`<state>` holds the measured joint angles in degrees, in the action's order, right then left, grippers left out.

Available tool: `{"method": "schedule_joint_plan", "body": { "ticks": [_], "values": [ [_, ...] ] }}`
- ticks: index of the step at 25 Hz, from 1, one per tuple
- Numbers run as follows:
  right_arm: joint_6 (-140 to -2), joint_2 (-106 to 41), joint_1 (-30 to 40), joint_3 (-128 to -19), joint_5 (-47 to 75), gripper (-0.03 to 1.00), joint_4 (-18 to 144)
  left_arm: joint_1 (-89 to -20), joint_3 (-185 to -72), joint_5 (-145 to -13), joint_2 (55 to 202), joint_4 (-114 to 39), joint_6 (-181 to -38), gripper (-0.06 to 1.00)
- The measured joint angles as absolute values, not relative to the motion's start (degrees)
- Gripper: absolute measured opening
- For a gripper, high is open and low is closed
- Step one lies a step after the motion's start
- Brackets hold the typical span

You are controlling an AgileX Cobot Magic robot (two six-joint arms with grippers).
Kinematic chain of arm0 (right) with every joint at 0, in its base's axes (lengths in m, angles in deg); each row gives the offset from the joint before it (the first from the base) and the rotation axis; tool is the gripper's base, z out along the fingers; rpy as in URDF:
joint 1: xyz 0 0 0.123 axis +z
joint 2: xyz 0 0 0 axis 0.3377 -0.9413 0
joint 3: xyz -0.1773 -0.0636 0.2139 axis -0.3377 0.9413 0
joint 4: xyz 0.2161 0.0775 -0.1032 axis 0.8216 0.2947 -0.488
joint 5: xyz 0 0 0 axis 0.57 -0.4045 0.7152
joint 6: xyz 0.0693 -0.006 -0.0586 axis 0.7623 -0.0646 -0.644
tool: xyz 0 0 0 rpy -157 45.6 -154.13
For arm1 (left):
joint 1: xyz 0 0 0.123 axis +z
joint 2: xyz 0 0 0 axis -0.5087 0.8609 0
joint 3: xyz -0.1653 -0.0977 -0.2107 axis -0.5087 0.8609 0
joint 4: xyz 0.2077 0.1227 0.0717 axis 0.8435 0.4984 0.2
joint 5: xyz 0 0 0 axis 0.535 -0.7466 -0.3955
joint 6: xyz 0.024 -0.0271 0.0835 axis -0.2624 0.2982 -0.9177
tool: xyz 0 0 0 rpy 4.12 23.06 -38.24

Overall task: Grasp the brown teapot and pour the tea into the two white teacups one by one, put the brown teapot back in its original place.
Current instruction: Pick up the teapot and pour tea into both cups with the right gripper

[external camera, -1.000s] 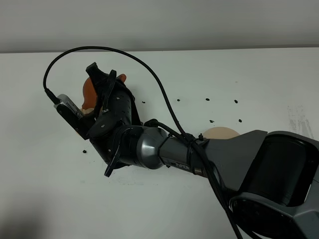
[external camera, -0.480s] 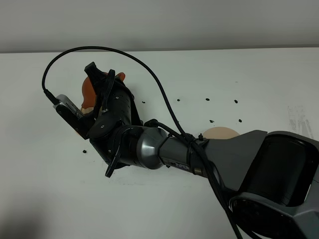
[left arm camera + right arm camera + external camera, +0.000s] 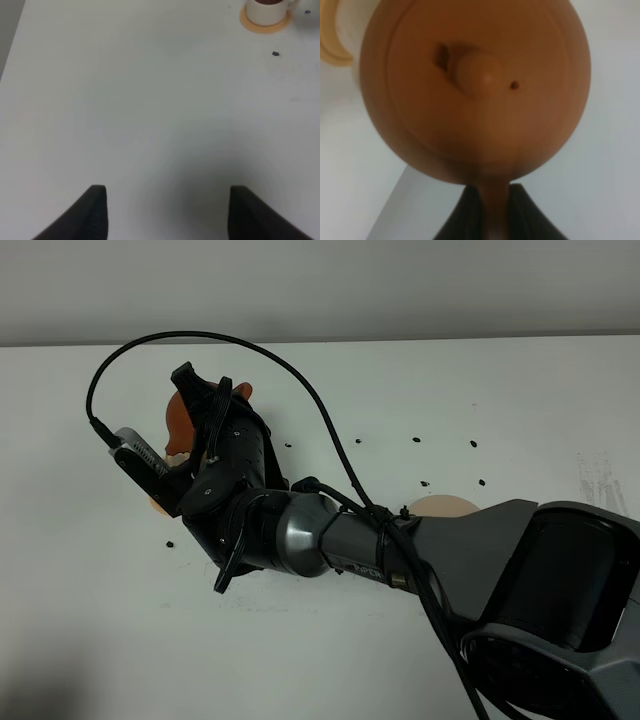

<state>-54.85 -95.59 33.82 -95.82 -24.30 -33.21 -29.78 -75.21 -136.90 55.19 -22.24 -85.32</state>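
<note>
Reaching across to the far left of the white counter [image 3: 500, 410], the right arm carries the brown teapot [image 3: 178, 420] in the right gripper [image 3: 205, 405], which hides most of the pot in the high view; only an orange-brown curve of its body and a bit by the fingertip show past the black fingers. Just below the wrist camera housing, a sliver of an orange coaster [image 3: 157, 505] peeks out from under the arm.

From the right wrist view the teapot [image 3: 475, 90] fills the frame, lid and round knob [image 3: 477, 75] facing the camera, a small vent hole beside the knob. Its loop handle runs back between the two dark fingers [image 3: 520, 210], which are closed narrowly on it (the handle fills the gap between them). Beyond the pot's edge a pale cream curve [image 3: 332, 40] shows, blurred; it may be a cup rim or coaster, and I cannot tell which.

Further right of the gripper in the high view, the pale beige disc [image 3: 445, 505] lies on the counter, partly covered by the arm, well apart from the held teapot.

The left gripper [image 3: 167, 210] hovers over bare counter with its two dark fingertips spread wide and nothing between them. Well ahead of it stands a white teacup [image 3: 267, 9] on an orange coaster [image 3: 265, 25], dark liquid visible at its top, cut off by the frame edge.
</note>
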Motion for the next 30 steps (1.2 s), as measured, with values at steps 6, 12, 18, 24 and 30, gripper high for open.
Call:
{"method": "schedule_joint_plan", "body": {
  "ticks": [6, 12, 18, 24, 30],
  "values": [
    [-54.8, -95.6, 33.8, -95.8, -24.1, 0.09, -33.2, -29.8, -75.2, -136.9, 55.2, -22.2, -85.3, 0.5],
    [-54.8, -95.6, 33.8, -95.8, -24.0, 0.09, -33.2, -29.8, -75.2, -136.9, 55.2, -22.2, -85.3, 0.5],
    [-56.0, -95.6, 33.8, -95.8, -23.9, 0.09, -33.2, -29.8, -75.2, -136.9, 55.2, -22.2, -85.3, 0.5],
    [-56.8, -95.6, 33.8, -95.8, -23.9, 0.09, -33.3, -29.8, -75.2, -136.9, 55.2, -22.2, -85.3, 0.5],
    [-57.0, -95.6, 33.8, -95.8, -23.8, 0.09, -33.6, -29.8, -75.2, -136.9, 55.2, -22.2, -85.3, 0.5]
  ]
}}
